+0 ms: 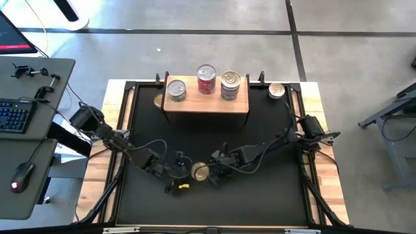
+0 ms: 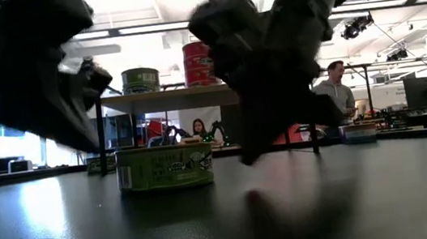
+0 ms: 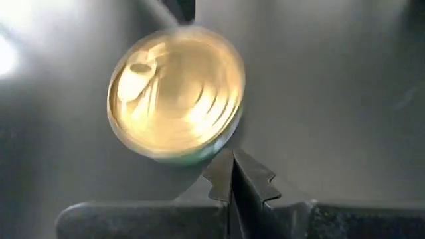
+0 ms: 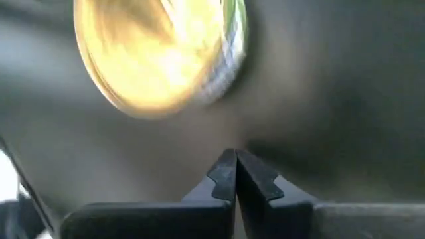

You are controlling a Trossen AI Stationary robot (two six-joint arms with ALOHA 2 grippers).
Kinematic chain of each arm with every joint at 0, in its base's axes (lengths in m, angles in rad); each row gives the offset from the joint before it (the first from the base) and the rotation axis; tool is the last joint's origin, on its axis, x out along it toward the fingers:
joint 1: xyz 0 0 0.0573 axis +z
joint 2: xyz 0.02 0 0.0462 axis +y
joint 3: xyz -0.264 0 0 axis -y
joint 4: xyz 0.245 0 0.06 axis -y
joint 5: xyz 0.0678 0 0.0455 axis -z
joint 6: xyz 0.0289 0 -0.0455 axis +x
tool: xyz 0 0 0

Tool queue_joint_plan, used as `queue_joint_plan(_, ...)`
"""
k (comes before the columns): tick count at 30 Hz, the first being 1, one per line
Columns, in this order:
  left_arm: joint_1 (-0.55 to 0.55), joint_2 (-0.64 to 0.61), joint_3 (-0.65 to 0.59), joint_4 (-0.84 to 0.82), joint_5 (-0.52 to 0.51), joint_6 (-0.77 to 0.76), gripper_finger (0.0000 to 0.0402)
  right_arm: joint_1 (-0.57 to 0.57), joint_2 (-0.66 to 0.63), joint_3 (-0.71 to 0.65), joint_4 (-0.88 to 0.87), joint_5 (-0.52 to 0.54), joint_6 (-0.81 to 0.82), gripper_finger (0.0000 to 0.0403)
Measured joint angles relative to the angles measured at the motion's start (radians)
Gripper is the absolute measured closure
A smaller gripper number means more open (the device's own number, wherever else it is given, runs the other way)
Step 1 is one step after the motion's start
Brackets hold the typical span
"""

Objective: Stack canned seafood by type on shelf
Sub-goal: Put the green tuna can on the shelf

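Note:
A flat tin with a gold lid and a greenish side label (image 1: 200, 171) rests on its base on the black mat (image 1: 260, 195), and also shows in the low view (image 2: 165, 167). My left gripper (image 1: 185, 171) is shut, its tips (image 3: 232, 162) right at the tin's side. My right gripper (image 1: 213, 173) is shut a short way off the tin's other side (image 4: 235, 161). The wooden shelf (image 1: 207, 104) at the far side bears a silver-lidded tin (image 1: 176, 90), a red stack (image 1: 206, 79) and a bluish stack (image 1: 230, 85). My left gripper's shut fingertips (image 3: 226, 159) stand level at the green side wall (image 3: 214, 150) of the gold-lidded tin, coming from the table's left. I cannot tell whether they touch it. The tin sits flat on the mat, lid up.
One tin (image 1: 277, 91) lies on the mat right of the shelf, another (image 1: 158, 101) half hidden at the shelf's left leg. A desk with a keyboard (image 1: 14, 116) stands left of the table. People sit in the room beyond (image 2: 339, 88).

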Motion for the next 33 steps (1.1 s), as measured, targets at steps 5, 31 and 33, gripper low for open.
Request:
queue_joint_plan(5, 0.011, 0.072, 0.029, -0.021, -0.032, -0.021, 0.0402, -0.002, 0.007, -0.005, 0.039, 0.046, -0.001, 0.0403)
queue_joint_plan(31, 0.017, 0.205, 0.031, 0.109, -0.058, -0.105, 0.0402, 0.003, -0.041, -0.007, 0.132, 0.110, -0.065, 0.0403)
queue_joint_plan(33, 0.020, 0.205, 0.031, 0.109, -0.046, -0.105, 0.0402, 0.002, -0.052, -0.007, 0.135, 0.114, -0.066, 0.0403)
